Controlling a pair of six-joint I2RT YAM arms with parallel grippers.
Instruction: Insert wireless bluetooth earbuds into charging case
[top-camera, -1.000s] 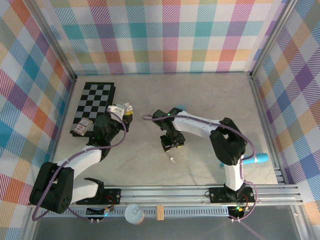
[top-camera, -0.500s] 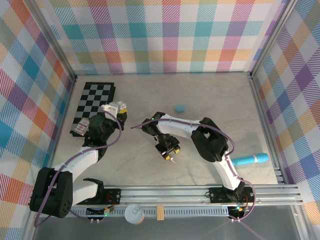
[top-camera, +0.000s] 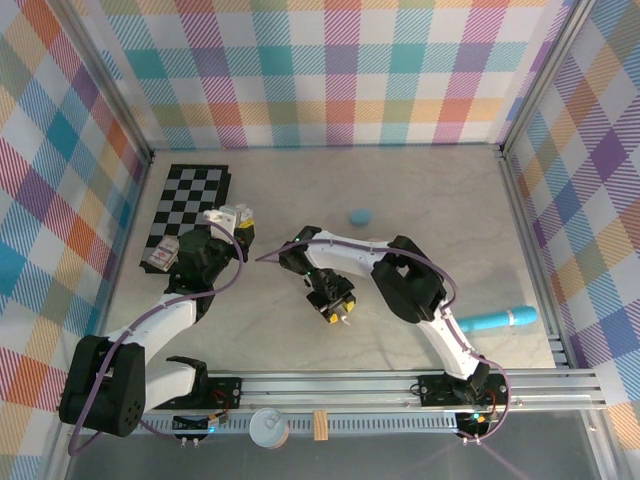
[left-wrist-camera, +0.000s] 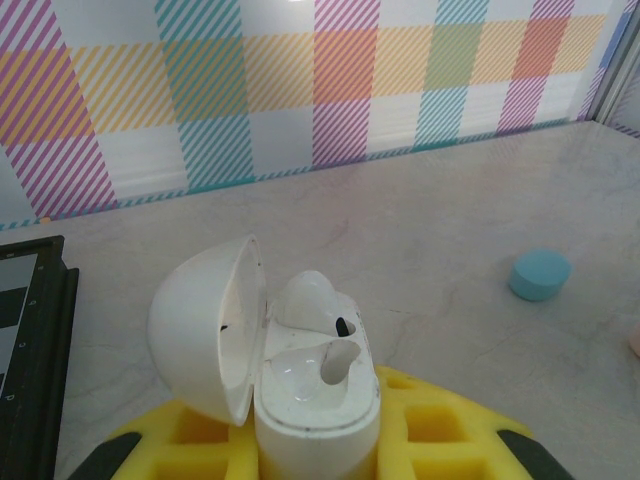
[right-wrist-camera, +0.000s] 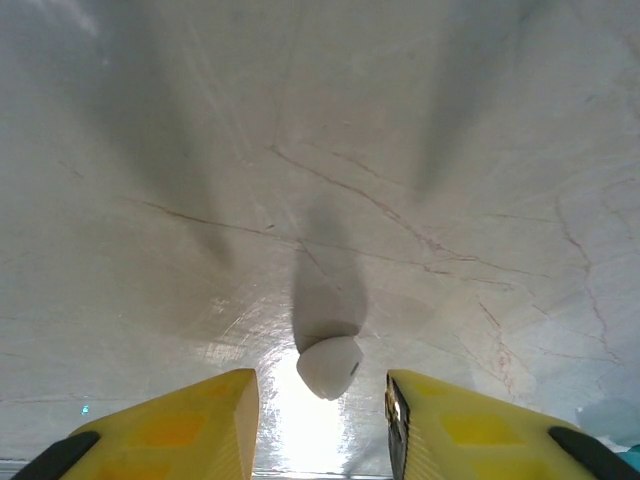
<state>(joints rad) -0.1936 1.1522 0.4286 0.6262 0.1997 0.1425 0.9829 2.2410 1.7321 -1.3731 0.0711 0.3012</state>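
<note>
White earbud on table, lower centre of right-wrist view. My right gripper has dropped over it, jaws narrowing, not yet touching. My left gripper clamps open charging case, left of centre. Pickup looks next.

A glossy white pebble-shaped plastic charging case stands upright in the left claw, domed lid swung open leftward, one white earbud seated inside. A second white earbud lies on the pale surface between the fingers of the right claw, touching neither.
</note>
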